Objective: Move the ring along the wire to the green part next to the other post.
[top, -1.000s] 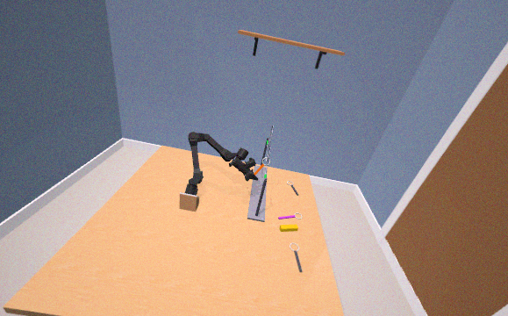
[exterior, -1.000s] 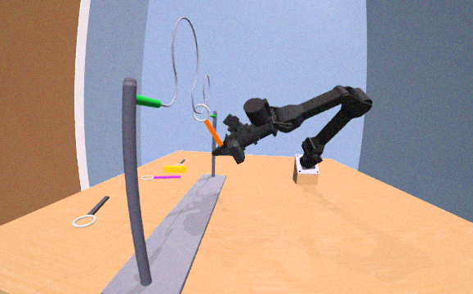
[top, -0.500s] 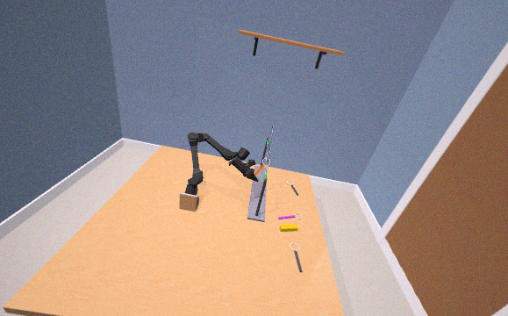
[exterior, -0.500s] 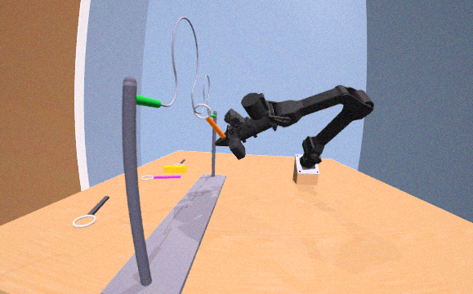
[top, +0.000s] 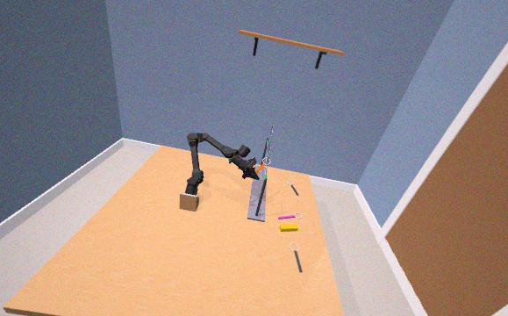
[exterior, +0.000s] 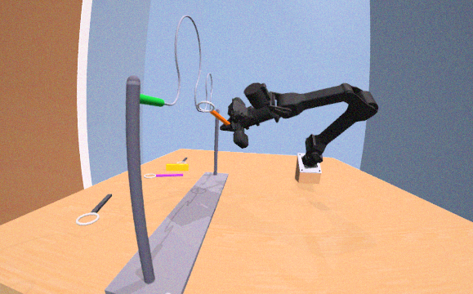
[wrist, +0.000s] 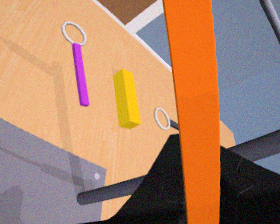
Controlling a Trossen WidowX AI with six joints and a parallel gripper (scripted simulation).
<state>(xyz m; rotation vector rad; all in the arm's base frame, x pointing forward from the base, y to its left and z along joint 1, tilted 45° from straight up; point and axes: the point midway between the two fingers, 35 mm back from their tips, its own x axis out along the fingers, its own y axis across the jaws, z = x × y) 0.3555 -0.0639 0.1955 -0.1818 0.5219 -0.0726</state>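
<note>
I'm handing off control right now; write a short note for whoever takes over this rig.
End effector: shut on the orange handle, held up in the air.
Ring: around the wire about midway between the posts, between the small loop and the big loop; whether it touches grey wire cannot be told.
Done: handle picked up, ring lifted.
Left: guide the ring along the grey wire, through its big loop, to the green part by the near post; hang it, open, back away.
The spare rings and yellow block on the table are not part of this.
</note>
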